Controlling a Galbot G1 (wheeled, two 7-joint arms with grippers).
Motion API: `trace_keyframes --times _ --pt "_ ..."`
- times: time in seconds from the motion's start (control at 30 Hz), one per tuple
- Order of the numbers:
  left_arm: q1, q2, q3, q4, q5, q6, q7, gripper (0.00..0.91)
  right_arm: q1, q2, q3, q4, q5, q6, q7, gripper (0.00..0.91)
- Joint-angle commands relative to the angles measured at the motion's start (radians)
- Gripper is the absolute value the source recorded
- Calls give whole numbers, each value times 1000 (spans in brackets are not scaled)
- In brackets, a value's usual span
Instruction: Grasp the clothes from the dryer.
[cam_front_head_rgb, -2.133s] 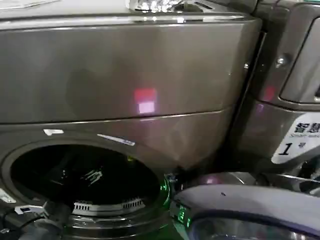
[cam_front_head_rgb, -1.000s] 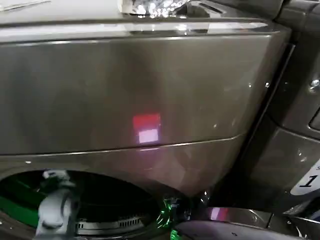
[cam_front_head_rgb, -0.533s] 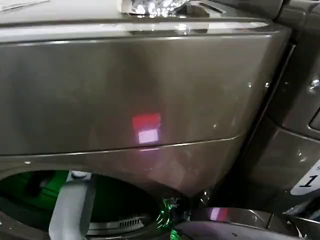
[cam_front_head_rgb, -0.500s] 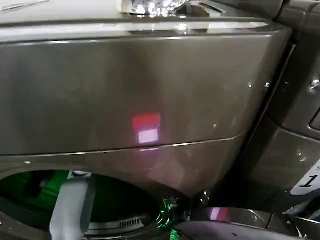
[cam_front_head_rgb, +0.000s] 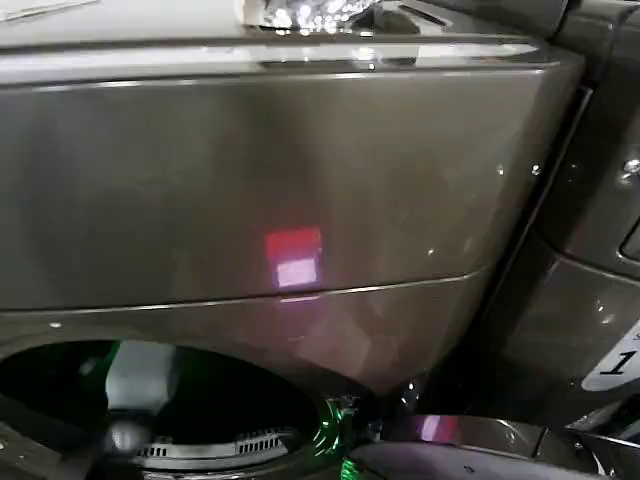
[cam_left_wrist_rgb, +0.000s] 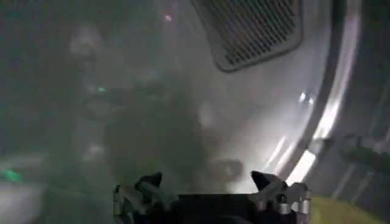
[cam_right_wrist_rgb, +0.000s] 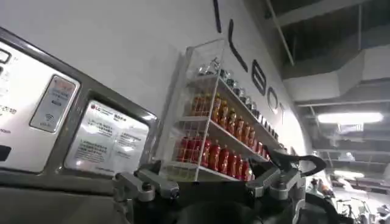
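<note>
Inside the dryer (cam_front_head_rgb: 300, 190) drum, the left tool (cam_left_wrist_rgb: 207, 182) gapes wide, empty.

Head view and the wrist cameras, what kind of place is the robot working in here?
Probably a laundry area in a shop or showroom. A big bronze-grey dryer stands beside a machine bearing a "1" label, and a clear shelf of red bottles hangs on the wall.

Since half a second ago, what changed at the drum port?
The left arm moved deeper into the dryer port, now showing shorter and farther inside; the green glow in the drum faded. Left gripper fingers open, nothing held. Dryer front, red light unchanged.
</note>
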Motion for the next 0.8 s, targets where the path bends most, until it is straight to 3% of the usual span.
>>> trace_keyframes --times 0.03,0.1,0.3,0.5,0.8 --pt "-108 -20 43 241 478 -104 183 907 2 3 -4 2 -7 1 -1 907" --pt "-129 -25 69 268 594 -134 210 907 0 4 -4 1 -9 3 -2 907" --pt "-218 -35 120 362 688 -268 259 907 0 14 -5 5 -10 5 -4 907" --pt "-215 -41 171 376 805 -298 211 907 1 22 -8 11 -10 6 -4 907" --pt "-220 -62 254 413 783 -300 139 907 6 28 -17 18 -8 10 -6 907"
